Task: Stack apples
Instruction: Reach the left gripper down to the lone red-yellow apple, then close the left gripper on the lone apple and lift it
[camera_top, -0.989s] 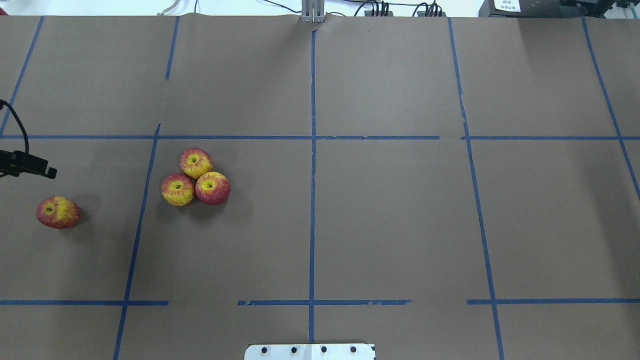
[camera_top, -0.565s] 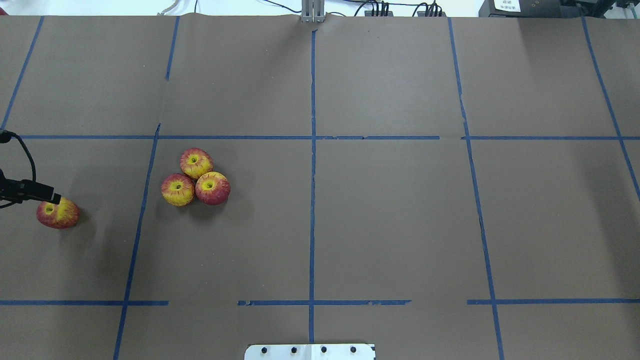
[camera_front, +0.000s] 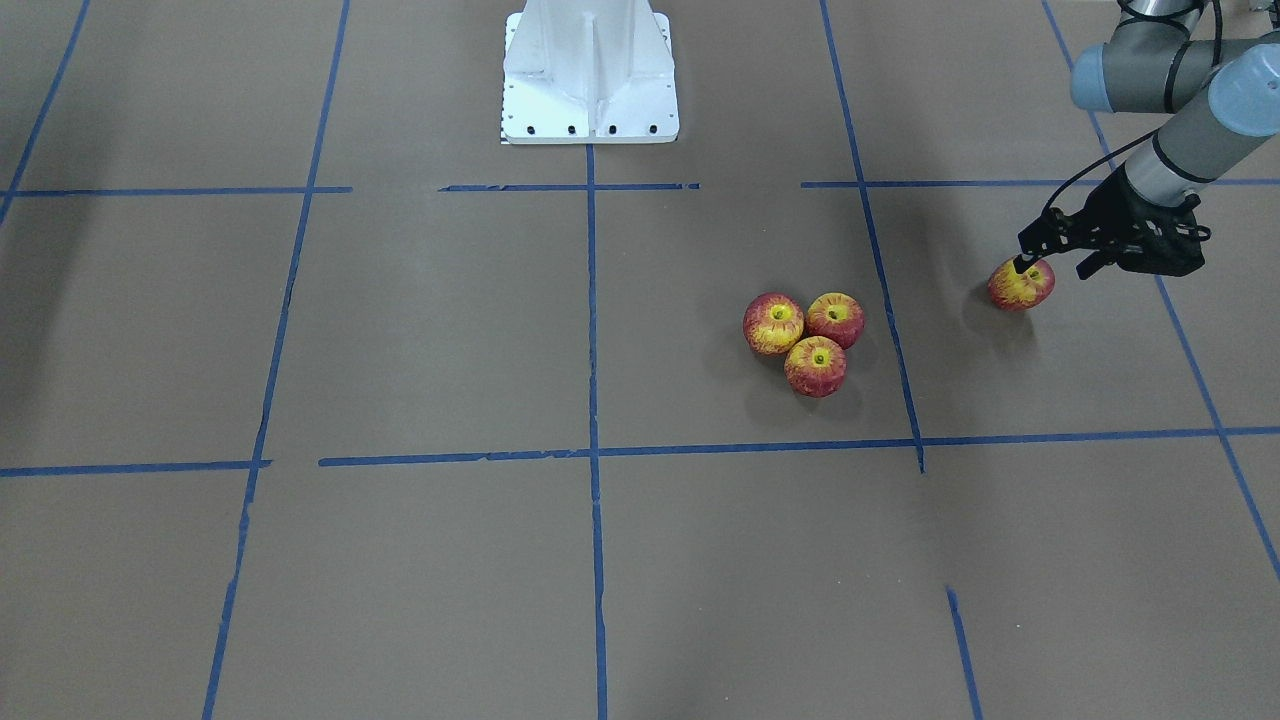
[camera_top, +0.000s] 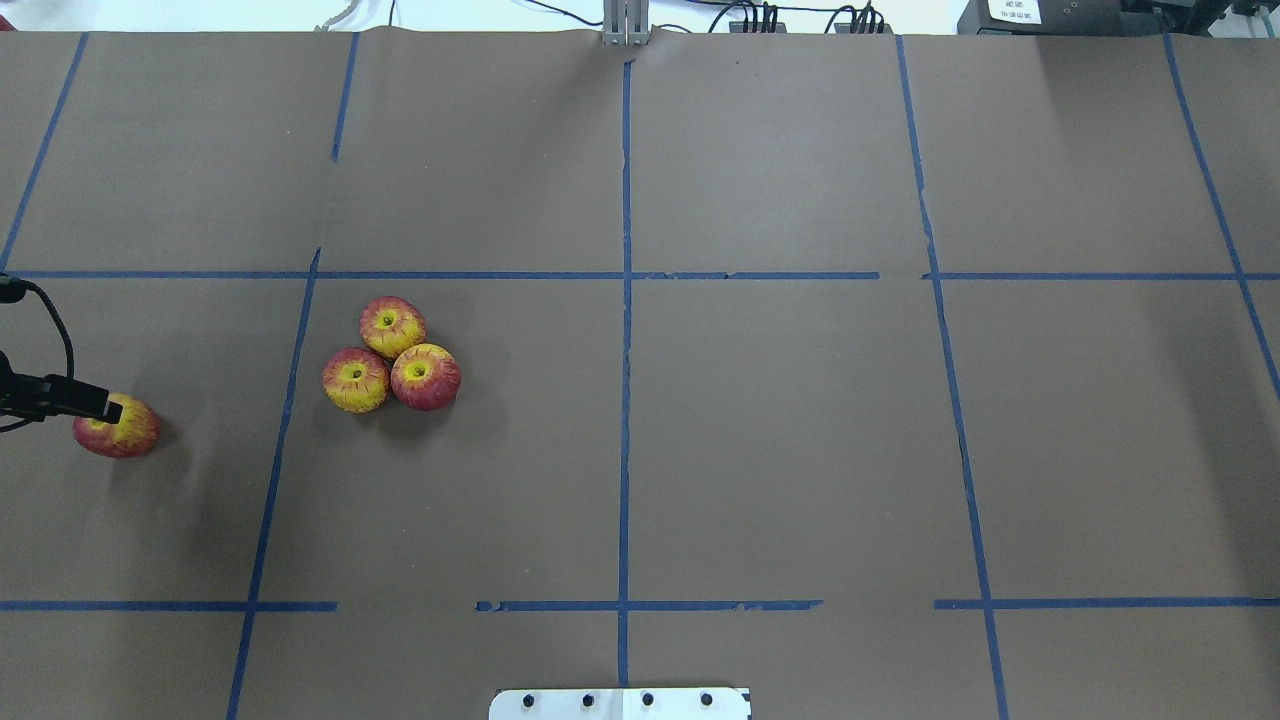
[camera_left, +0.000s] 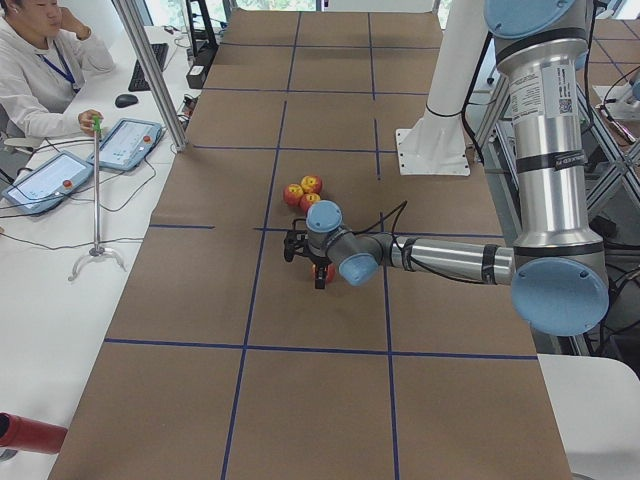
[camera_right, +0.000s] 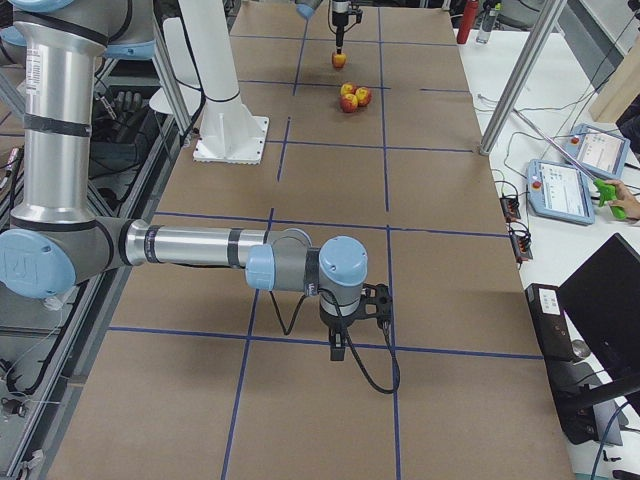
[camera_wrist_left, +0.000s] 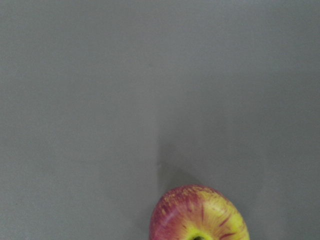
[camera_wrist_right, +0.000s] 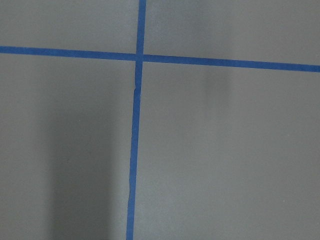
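Three apples (camera_top: 392, 326) (camera_front: 815, 366) sit touching in a flat cluster left of the table's middle. A fourth apple (camera_top: 125, 432) (camera_front: 1022, 288) lies alone near the left edge. My left gripper (camera_front: 1052, 267) is open and hangs just over this lone apple, with one finger (camera_top: 98, 407) across its top. The left wrist view shows the apple (camera_wrist_left: 198, 216) at its bottom edge and no fingers. My right gripper (camera_right: 345, 340) hovers over bare table far to the right, seen only in the exterior right view, and it is open.
Brown paper with blue tape lines (camera_top: 624, 300) covers the table. The white robot base (camera_front: 590, 80) stands at the robot's edge. Operators' tablets (camera_left: 120, 145) lie on a side desk beyond the far edge.
My left gripper has moved toward the robot's side and down, from beyond the lone apple to right over it. The apples have not moved.
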